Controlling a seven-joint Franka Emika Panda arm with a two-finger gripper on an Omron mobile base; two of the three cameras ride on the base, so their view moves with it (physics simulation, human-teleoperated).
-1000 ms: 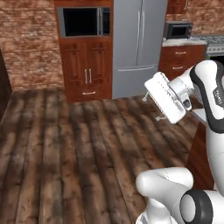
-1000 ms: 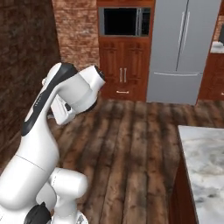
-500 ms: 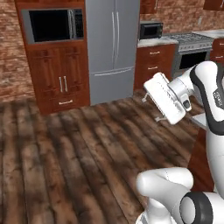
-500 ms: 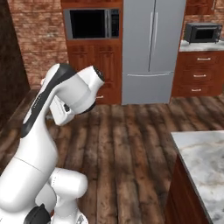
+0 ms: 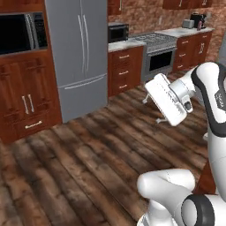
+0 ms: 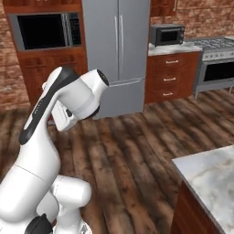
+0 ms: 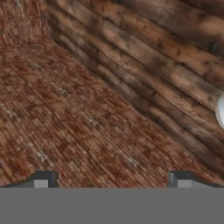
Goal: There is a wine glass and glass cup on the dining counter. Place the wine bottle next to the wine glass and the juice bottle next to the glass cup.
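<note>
The base has been turned: the fridge (image 5: 79, 53) is shifted left, the stove (image 6: 218, 59) revealed. The hand (image 7: 109, 179) is held open and empty; no bottle reached.

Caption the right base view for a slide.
Robot arm raised before a grey fridge, gripper open and empty, marble counter corner at right.

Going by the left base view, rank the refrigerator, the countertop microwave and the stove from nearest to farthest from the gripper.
Measured from the gripper, held open above the floor:
1. Refrigerator, left of the gripper against the back wall.
2. Countertop microwave, further right on the counter.
3. Stove, right again. The refrigerator is close to the microwave in distance, so these two are hard to separate.
</note>
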